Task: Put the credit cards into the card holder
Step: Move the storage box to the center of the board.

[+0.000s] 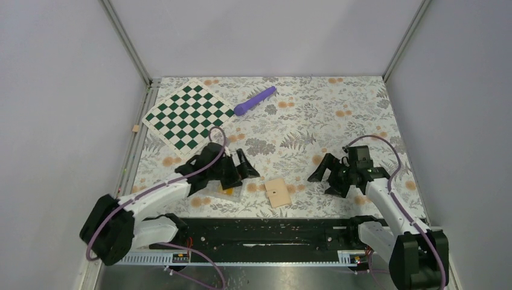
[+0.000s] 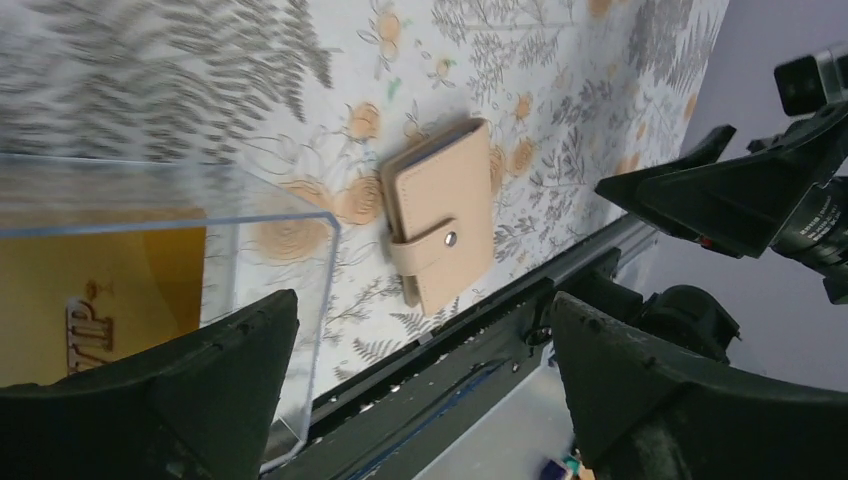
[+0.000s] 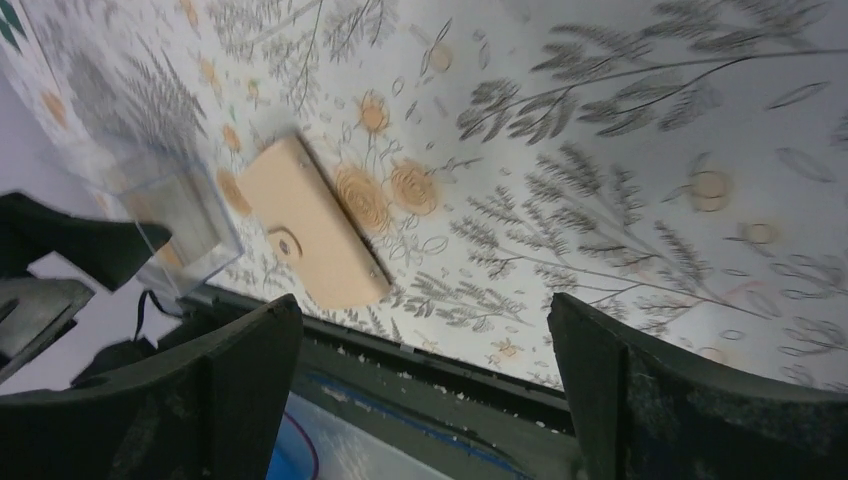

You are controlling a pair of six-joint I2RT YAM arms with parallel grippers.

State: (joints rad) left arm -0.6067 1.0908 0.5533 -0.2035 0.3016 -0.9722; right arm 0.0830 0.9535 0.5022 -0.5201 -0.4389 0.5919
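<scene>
Left fingers (image 2: pixel 235 365): spread wide, nothing held, hanging low over the clear case (image 2: pixel 285 255) at the near-left of the worktop (image 1: pixel 338 96).
Right fingers (image 3: pixel 240 385): also wide apart and holding nothing, off to the right and tipped in toward the middle.
Credit cards (image 2: pixel 100 290): lying flat inside the clear case, orange-yellow with "VIP" lettering showing through the wall. I can't tell how many are stacked.
Card holder (image 1: pixel 278 192): on the worktop between the two arms, near the front edge. It is folded shut with the strap snapped down, just to the right of the case and not touching it.
Key relation: the cards sit right under the left fingers, mostly by the left one in the wrist view. The card holder lies beyond them, toward the right arm.
Long axis: from above, the card holder runs roughly front to back with a slight tilt.
Nearer arm: left for the cards, no contest. The card holder is about midway between the arms.
My call: nothing is in the card holder yet. It looks like it needs unsnapping, probably a job for the right arm.
</scene>
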